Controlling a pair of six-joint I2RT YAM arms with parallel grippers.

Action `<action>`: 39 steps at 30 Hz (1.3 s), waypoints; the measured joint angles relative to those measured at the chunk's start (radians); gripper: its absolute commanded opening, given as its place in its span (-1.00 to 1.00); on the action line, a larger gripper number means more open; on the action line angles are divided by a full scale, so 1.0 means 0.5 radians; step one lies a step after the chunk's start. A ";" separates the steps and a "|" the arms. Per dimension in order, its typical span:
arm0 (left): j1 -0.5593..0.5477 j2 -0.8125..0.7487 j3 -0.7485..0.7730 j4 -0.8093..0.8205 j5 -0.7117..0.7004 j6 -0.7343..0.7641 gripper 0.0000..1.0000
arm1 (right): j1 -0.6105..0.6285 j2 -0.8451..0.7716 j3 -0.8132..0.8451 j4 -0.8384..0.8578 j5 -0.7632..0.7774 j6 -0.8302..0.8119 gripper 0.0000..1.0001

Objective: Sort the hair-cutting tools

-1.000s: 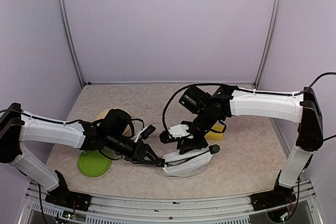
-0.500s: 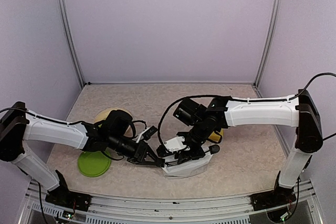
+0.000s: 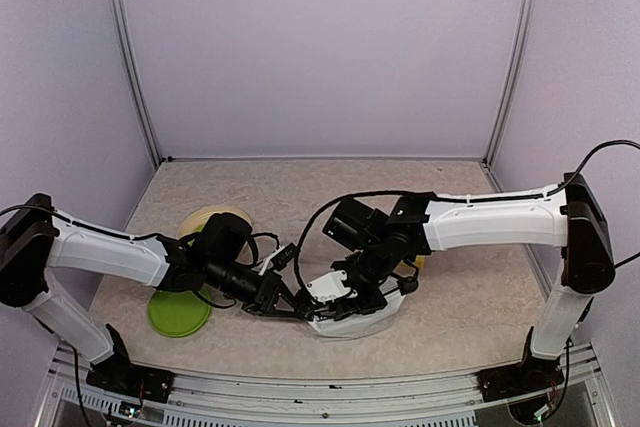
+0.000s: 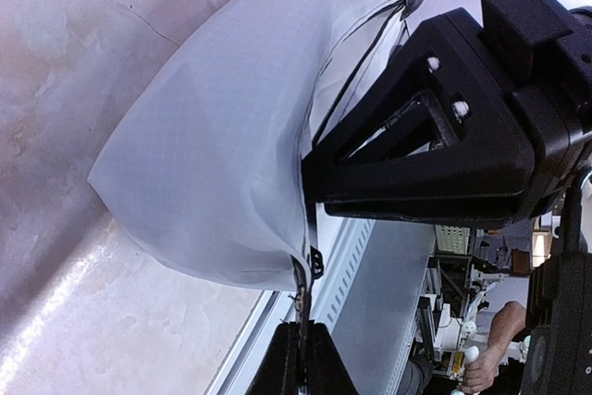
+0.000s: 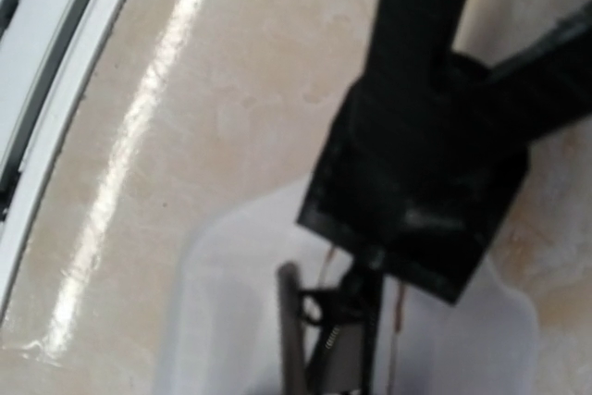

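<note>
The white zip pouch (image 3: 360, 319) lies near the front edge, bulging in the left wrist view (image 4: 213, 173). My left gripper (image 3: 300, 310) is shut on the pouch's left end, its jaws pinching the zipper tail (image 4: 303, 363). From the upper right, my right gripper (image 3: 337, 293) pushes into the pouch's open mouth (image 4: 307, 187). I cannot make out whether it holds a tool. The right wrist view is blurred, showing the pouch (image 5: 231, 321), the table and dark shapes. No scissors, comb guard or pin are in view.
A green plate (image 3: 176, 315) lies at the front left, partly under my left arm. A pale bowl (image 3: 205, 218) stands behind it. Something yellow (image 3: 410, 263) peeks out behind my right arm. The metal table rail (image 4: 370, 256) runs just past the pouch.
My left gripper has shut on the pouch's end. My right arm has come down and leftward, bringing its fingers from above the pouch to the pouch's mouth.
</note>
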 measured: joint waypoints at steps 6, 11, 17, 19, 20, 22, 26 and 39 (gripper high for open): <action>0.004 0.011 -0.004 0.012 0.013 -0.001 -0.90 | 0.036 0.002 -0.026 0.018 0.055 0.000 -0.62; 0.012 0.014 -0.004 0.012 0.021 -0.001 -0.91 | 0.054 0.002 -0.037 0.058 0.134 0.009 -0.76; 0.014 0.014 -0.004 0.012 0.022 0.000 -0.91 | 0.058 0.013 -0.044 0.090 0.225 0.027 -0.90; 0.018 0.014 -0.004 0.012 0.024 0.000 -0.91 | 0.058 0.017 -0.044 0.092 0.231 0.030 -0.96; 0.021 0.014 -0.004 0.011 0.024 0.000 -0.91 | 0.058 0.019 -0.044 0.092 0.233 0.031 -1.00; 0.027 0.014 -0.004 0.011 0.024 0.000 -0.91 | 0.058 0.024 -0.044 0.094 0.246 0.039 -1.00; 0.034 0.014 -0.004 0.011 0.025 0.002 -0.91 | 0.059 0.025 -0.045 0.092 0.284 0.040 -1.00; 0.038 0.010 -0.005 0.009 0.024 0.010 -0.93 | 0.058 0.014 -0.148 0.160 0.420 0.043 -0.83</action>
